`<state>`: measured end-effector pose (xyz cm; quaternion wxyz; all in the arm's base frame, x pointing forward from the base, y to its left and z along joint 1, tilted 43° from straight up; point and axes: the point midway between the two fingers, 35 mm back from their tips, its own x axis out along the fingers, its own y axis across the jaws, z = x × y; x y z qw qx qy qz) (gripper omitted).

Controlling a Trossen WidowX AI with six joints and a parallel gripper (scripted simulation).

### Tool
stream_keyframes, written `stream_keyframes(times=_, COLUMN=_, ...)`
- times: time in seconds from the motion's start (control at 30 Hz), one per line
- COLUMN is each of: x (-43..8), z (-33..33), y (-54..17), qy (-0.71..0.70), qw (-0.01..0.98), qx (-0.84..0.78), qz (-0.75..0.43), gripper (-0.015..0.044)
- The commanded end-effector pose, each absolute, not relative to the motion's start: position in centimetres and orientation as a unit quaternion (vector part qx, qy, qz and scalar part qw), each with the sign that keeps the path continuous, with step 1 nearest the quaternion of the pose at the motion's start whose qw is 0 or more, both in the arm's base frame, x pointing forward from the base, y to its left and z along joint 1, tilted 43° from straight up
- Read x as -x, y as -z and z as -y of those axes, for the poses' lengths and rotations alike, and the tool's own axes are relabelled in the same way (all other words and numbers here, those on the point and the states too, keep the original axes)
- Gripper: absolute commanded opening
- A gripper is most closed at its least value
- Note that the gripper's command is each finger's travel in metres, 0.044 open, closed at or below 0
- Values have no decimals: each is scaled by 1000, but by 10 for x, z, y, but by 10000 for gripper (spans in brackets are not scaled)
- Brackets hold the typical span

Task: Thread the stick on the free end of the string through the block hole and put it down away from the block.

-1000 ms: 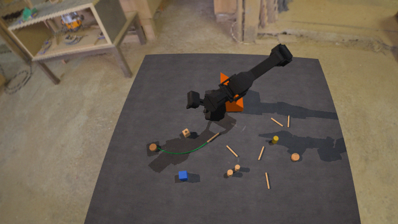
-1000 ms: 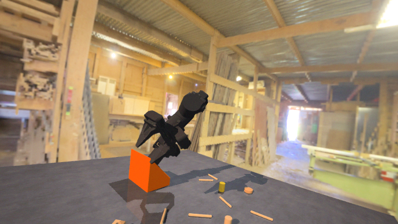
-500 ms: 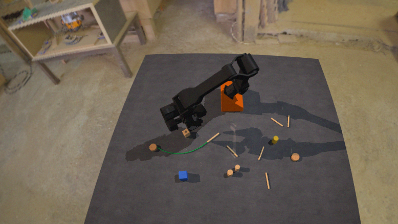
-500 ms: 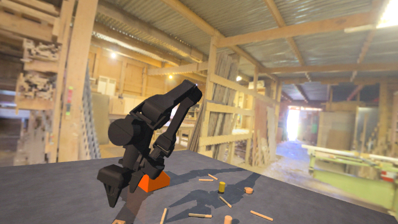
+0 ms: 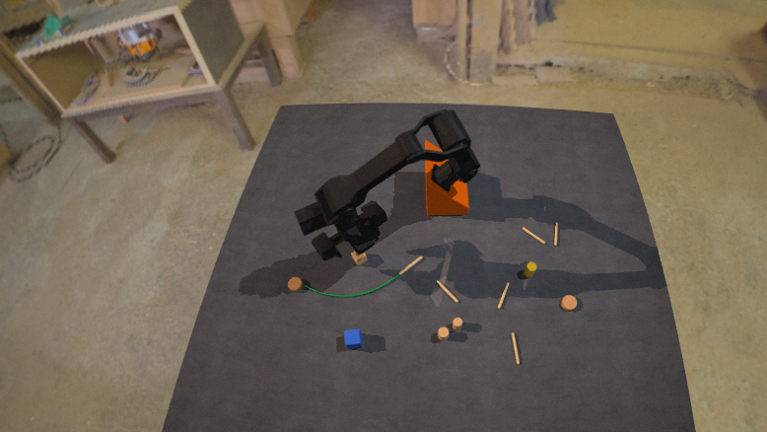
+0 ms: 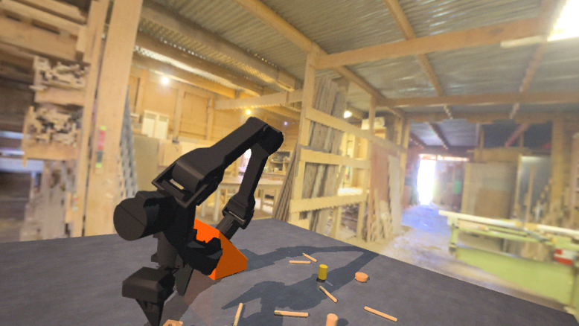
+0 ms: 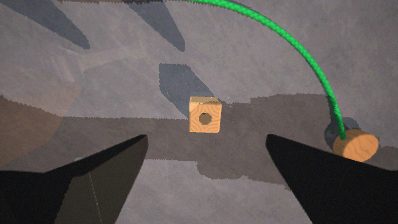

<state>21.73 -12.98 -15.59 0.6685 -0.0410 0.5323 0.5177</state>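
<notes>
The wooden block (image 5: 359,258) (image 6: 173,323) (image 7: 205,128) stands on the table, its round hole facing the wrist camera. My gripper (image 5: 345,252) (image 6: 169,308) (image 7: 207,140) is wide open and empty, above the table near the block; in the wrist view the block shows between and beyond the fingertips. The round wooden button (image 5: 294,283) (image 7: 356,146) is left of the block in the top view. The green string (image 5: 348,295) (image 7: 300,45) curves from it, outside the block, to its thin stick (image 5: 411,264) (image 6: 238,314), which lies on the table. That stick is out of the wrist view.
Loose sticks (image 5: 448,290) (image 5: 503,295) (image 5: 516,347) and others lie to the right. A yellow cylinder (image 5: 530,269) (image 6: 322,272), a wooden disc (image 5: 569,302) (image 6: 361,277), two small pegs (image 5: 456,323) (image 5: 443,332) and a blue cube (image 5: 352,338) stand around. The orange base (image 5: 447,203) is behind.
</notes>
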Motion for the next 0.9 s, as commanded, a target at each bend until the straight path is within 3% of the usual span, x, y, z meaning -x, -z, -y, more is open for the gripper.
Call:
stream_keyframes(times=0.0, x=-217, z=129, y=156, qy=-520, qw=669, qx=40, qz=-529, gripper=440)
stream_keyframes(times=0.1, x=-218, z=129, y=155, qy=-479, qw=670, qx=-10, qz=-566, gripper=440)
stream_keyframes(times=0.4, x=-219, z=132, y=151, qy=-187, qw=600, qx=-298, qz=-718, gripper=440)
stream_keyframes(times=0.63, x=-220, z=134, y=148, qy=69, qw=463, qx=-485, qz=-739, gripper=440)
stream_keyframes(times=0.87, x=-221, z=136, y=145, qy=307, qw=279, qx=-610, qz=-676, gripper=440)
